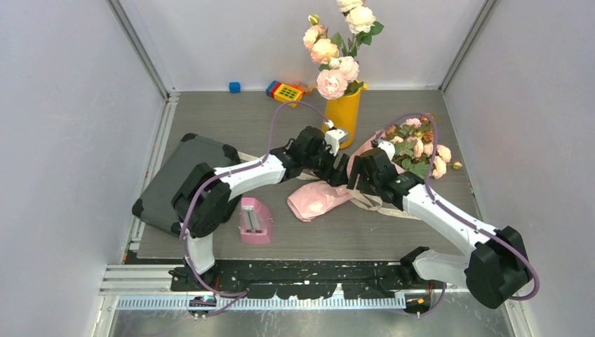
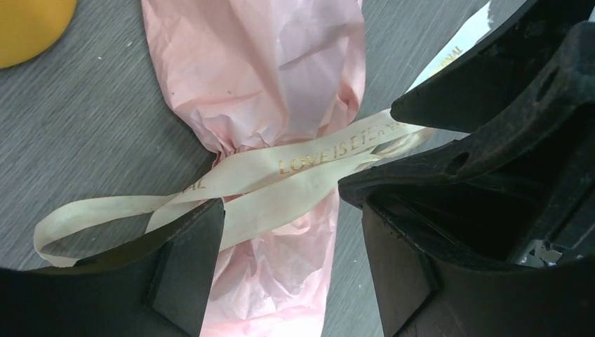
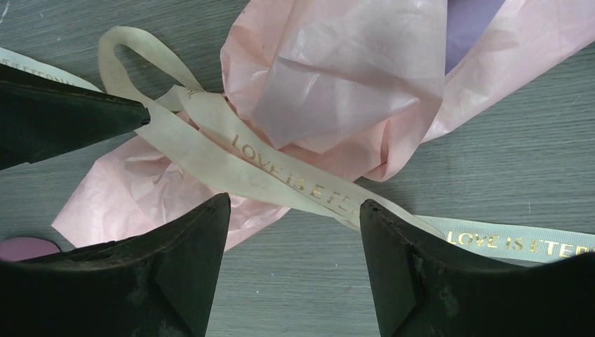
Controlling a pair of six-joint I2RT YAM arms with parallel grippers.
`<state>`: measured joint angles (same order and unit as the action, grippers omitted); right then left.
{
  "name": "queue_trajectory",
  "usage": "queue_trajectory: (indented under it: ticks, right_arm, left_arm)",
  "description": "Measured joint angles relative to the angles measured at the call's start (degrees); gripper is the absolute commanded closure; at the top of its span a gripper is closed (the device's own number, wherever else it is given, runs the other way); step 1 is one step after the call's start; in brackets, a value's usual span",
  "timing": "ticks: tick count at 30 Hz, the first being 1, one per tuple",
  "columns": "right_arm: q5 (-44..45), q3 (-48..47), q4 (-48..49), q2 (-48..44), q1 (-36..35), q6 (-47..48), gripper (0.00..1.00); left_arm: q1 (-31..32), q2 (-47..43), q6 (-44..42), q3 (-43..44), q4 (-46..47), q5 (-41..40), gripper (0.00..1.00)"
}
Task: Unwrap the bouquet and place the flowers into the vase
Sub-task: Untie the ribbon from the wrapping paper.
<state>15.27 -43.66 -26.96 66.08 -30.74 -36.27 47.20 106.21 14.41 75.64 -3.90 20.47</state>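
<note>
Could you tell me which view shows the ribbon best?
Right wrist: the ribbon runs across mid-frame, gold lettering legible. Left wrist shows it partly hidden; top external shows only a thin strip.

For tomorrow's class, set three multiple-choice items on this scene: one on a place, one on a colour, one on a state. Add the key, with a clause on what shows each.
1. Where does the vase stand?
A. On the far part of the table, beyond the bouquet
B. On top of the bouquet
C. On its side at the near edge

2. What colour is the lettering on the ribbon?
A. Black
B. Gold
C. Red

3. How is the bouquet placed?
A. Upright in the vase
B. Lifted clear of the table
C. Lying on the table

Key:
1 A: the top view shows it upright at the far side, past the bouquet.
2 B: both wrist views show gold letters on beige.
3 C: its paper rests flat on the table.
</note>
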Motion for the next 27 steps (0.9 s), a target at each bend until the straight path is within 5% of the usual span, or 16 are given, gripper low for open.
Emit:
queue_trajectory:
  ticks: [8,27]
  right_arm:
    - [0.61,0.00,1.79,1.79,0.13,0.50,0.27]
    - [3.74,4.37,1.11,-6.73,4.04,0.02,0.27]
  left_arm:
    - [0.39,0.55,-1.64,-0.11,0.66,-2.73,0.33]
    - [1.68,0.37,0.50,-7.91,9.77,-7.28,0.28]
